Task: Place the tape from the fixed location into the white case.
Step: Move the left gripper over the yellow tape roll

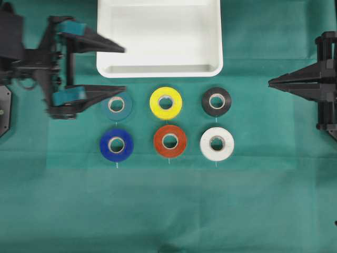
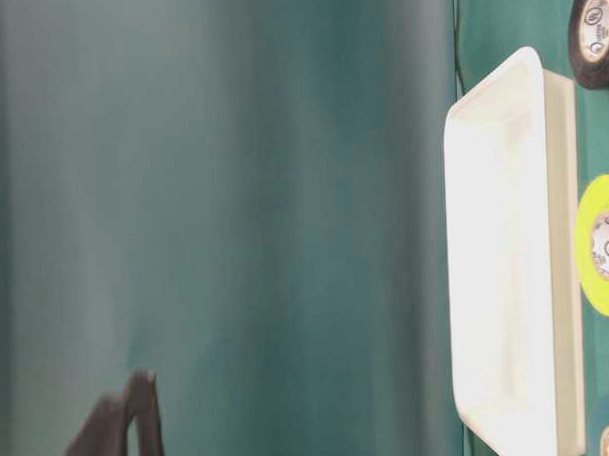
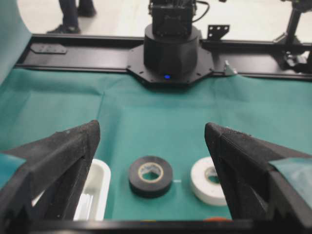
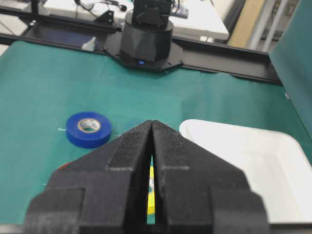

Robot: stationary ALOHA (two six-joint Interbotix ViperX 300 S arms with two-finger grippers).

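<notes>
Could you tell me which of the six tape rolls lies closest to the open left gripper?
The teal roll, leftmost in the row nearer the white case. One finger of the left gripper overlaps its edge in the overhead view; the blue roll beside it lies clear.

Five other rolls were laid flat on the green cloth [image 1: 168, 211]: a yellow roll [image 1: 117, 105], a black roll [image 1: 216, 101], a blue roll [image 1: 116, 145], an orange-red roll [image 1: 170, 140] and a white roll [image 1: 217, 143], none touching.
</notes>
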